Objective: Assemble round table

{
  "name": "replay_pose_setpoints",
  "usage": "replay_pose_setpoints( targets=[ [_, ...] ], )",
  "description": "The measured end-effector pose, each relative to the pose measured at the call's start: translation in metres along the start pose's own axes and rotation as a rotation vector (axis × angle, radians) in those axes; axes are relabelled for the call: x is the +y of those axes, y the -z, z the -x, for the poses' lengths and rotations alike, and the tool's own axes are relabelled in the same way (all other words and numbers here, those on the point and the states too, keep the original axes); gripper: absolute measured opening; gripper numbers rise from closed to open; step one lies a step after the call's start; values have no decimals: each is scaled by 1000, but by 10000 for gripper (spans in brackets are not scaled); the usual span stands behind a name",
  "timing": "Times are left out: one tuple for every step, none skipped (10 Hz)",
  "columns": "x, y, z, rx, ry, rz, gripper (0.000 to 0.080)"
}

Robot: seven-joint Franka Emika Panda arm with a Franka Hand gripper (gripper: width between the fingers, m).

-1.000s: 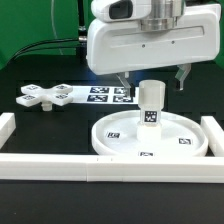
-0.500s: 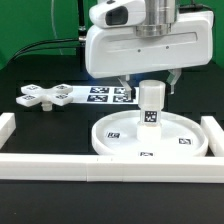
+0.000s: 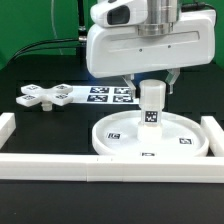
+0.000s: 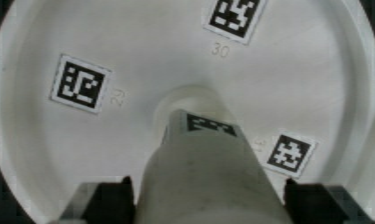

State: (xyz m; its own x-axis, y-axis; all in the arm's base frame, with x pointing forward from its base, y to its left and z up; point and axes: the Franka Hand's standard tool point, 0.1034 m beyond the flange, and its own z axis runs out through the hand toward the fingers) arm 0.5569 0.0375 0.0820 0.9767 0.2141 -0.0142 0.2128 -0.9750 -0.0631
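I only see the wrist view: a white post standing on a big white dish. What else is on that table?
Observer: A small cross-shaped foot piece lies on the black table, off the disc, toward the exterior view's left.
Operator: Anything beside it?
Observer: The marker board, lying flat next to it.
Operator: What edges the table?
Observer: Straight white border rails along the near edge and both sides.

You had no words or brand names to read in either view, only small numbers on the disc in the wrist view. The only other signs were black-and-white square markers, none of them legible as text. They stood on the round disc, on the cylindrical leg upright on it, and on the marker board lying on the tabletop.
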Motion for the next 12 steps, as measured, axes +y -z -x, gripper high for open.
replay_pose_setpoints(
  targets=[
    [0, 0, 0, 0, -7, 0, 404],
    [0, 0, 0, 0, -59, -2, 404],
    [-1, -1, 0, 7, -173, -8, 406],
    [-1, -1, -1, 36, -304, -11, 406],
    [0, -2, -1, 51, -440, -23, 407],
    [0, -2, -2, 64, -568, -35, 407],
    [0, -2, -2, 82, -724, -51, 407],
    [-1, -2, -2, 80, -861, -64, 407],
    [-1, -2, -2, 79, -901, -67, 407],
    [-1, -2, -2, 78, -942, -73, 407],
    [-1, -2, -2, 74, -1019, -83, 407],
    [-1, -2, -2, 71, -1088, -92, 407]
  ],
)
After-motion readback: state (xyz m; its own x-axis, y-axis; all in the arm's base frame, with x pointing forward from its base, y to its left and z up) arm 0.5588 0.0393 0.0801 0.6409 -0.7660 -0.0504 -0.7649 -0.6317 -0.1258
